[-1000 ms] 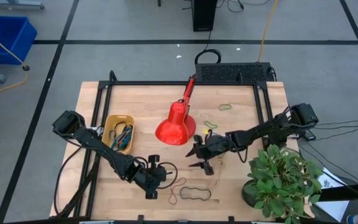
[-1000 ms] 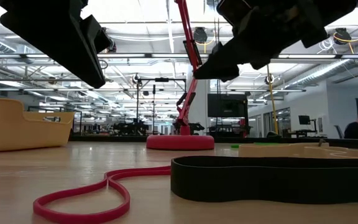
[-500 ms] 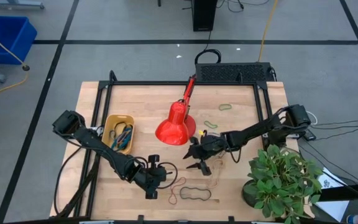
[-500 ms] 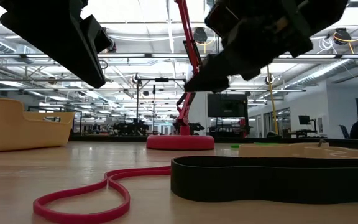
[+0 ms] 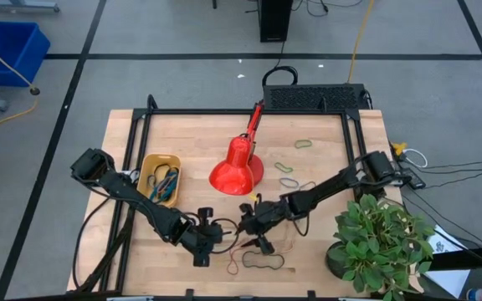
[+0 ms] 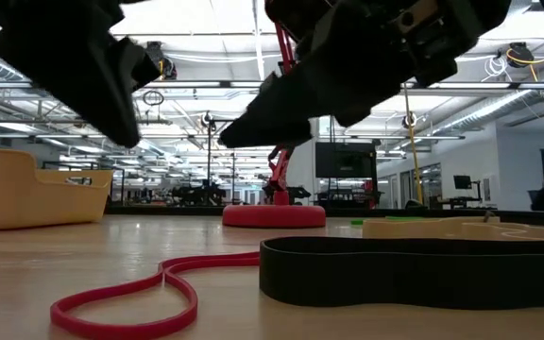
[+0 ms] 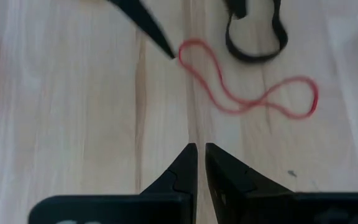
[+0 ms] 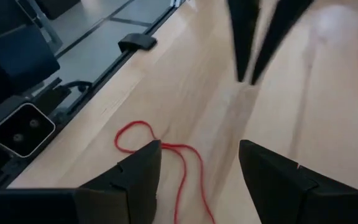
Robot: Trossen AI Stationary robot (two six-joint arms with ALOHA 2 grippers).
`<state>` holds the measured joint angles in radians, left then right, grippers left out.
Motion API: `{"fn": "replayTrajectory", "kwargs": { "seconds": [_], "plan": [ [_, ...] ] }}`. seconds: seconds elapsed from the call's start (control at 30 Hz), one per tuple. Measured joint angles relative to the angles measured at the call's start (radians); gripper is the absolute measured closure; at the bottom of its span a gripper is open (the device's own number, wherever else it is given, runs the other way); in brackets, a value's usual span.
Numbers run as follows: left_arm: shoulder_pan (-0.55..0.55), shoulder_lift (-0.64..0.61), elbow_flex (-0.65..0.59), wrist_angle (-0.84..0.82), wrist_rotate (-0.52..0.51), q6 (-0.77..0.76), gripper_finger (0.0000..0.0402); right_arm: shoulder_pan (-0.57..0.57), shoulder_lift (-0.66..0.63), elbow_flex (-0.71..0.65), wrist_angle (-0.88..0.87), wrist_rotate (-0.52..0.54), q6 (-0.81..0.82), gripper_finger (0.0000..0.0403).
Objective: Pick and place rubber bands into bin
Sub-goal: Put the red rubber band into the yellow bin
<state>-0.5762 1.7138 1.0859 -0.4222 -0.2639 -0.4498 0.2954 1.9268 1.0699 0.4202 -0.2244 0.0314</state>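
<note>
The right gripper (image 5: 256, 235) hangs low over the front of the table with its 2 fingers spread apart and nothing between them; in the right wrist view the red rubber band (image 8: 166, 163) lies on the wood directly beneath and just ahead of that gap. The left gripper (image 5: 212, 237) sits just beside it, toward the bin side, its fingers pressed nearly together and empty, with the same red loop a little beyond its tips. A wide black rubber band (image 5: 263, 260) rests near the red one, on the table-edge side of both claws. The bin (image 5: 159, 178) stands well apart from the right claw, past the left arm, and already holds a few bands.

The risks — as I judge them — come from crowding. Both claws point at 1 thin loop, so a descent by either could strike the other's fingers. The band lies flat and floppy — the open fingers may scrape the wood and close on nothing, or drag the loop onto the black band and lift 2 together.
</note>
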Motion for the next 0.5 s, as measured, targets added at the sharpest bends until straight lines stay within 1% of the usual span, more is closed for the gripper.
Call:
{"fn": "replayTrajectory", "kwargs": {
  "seconds": [0.1,0.2,0.37,0.5],
  "plan": [
    [-0.002,0.000,0.000,-0.048,0.003,-0.009,0.0362,0.016,0.031,0.018,0.004,0.109,-0.034,0.0193],
    [-0.002,0.000,0.000,-0.063,0.003,-0.024,0.0362,0.023,0.055,0.019,-0.010,0.217,-0.046,0.0193],
    [-0.002,0.000,0.000,-0.055,0.005,-0.022,0.0362,0.026,0.050,0.019,-0.033,0.226,0.006,0.0193],
    [-0.002,0.000,0.000,-0.054,0.005,-0.017,0.0362,0.028,0.049,0.019,-0.050,0.224,-0.033,0.0193]
  ]
}}
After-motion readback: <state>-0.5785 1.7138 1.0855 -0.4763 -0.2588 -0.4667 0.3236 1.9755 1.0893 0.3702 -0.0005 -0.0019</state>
